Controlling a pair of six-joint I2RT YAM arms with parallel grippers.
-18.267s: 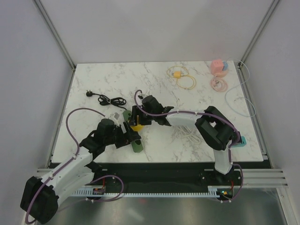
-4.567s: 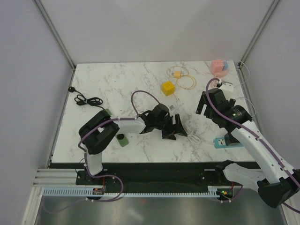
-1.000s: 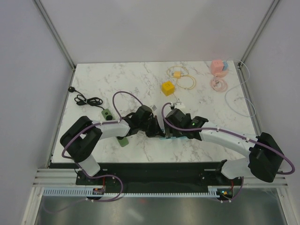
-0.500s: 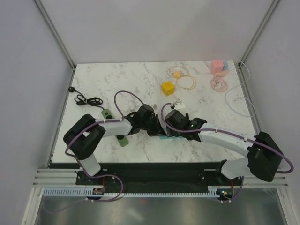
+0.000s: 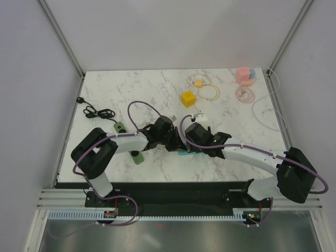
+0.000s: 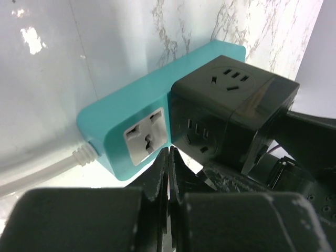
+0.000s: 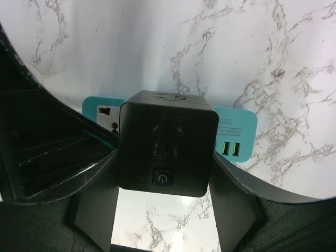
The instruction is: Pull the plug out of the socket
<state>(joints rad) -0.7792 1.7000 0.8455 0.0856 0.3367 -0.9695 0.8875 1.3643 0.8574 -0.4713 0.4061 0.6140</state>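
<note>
Marble table in the overhead view carried a teal socket strip just below the frame's centre, mostly hidden where the left pincer and right pincer met over it. From the left wrist, the strip lay diagonally across the middle with a black cube plug seated in its right half and a white cable leaving at lower left. The left pincer's fingers were pressed together, their tip at the strip's near edge, though contact could not be confirmed. From the right wrist, the cube filled the centre, pinched by the right pincer on its two side faces. Hard, glossy plastic of that kind would probably slip under a light squeeze, and the strip looked light enough to rise with the plug unless pinned. A firm hold on those flat sides and a straight pull seemed wisest.
</note>
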